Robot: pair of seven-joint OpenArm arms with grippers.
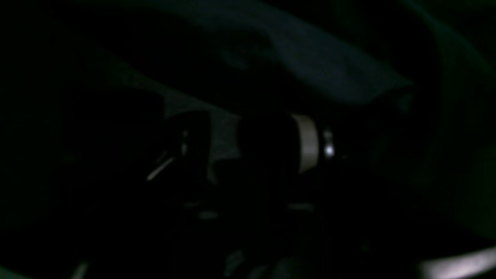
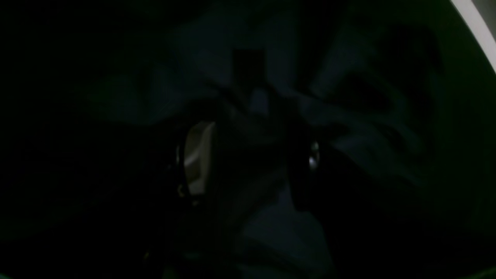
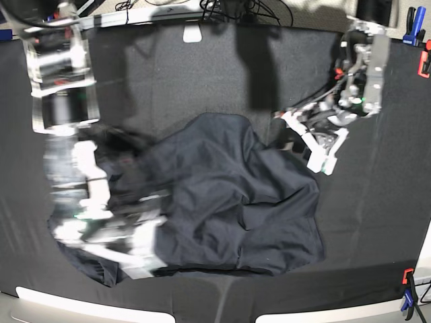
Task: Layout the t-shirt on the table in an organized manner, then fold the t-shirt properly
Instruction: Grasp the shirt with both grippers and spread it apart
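Observation:
The dark charcoal t-shirt (image 3: 222, 202) lies crumpled in a heap on the middle of the black-clothed table (image 3: 202, 67). My left gripper (image 3: 311, 142) hangs just past the shirt's upper right edge, its white fingers spread open. In the dim left wrist view the left gripper (image 1: 246, 147) has its jaws apart, with a fold of the t-shirt (image 1: 329, 73) beyond them. My right arm is a motion blur over the shirt's left side. The right gripper (image 2: 254, 159) shows its fingers wide apart above bunched shirt fabric (image 2: 283, 232).
Red (image 3: 424, 64) and blue (image 3: 407, 30) clamps sit at the table's far right corner, another clamp (image 3: 407, 289) at the near right. A pale rim (image 3: 74, 303) runs along the front edge. Cables (image 3: 236, 10) lie behind the table.

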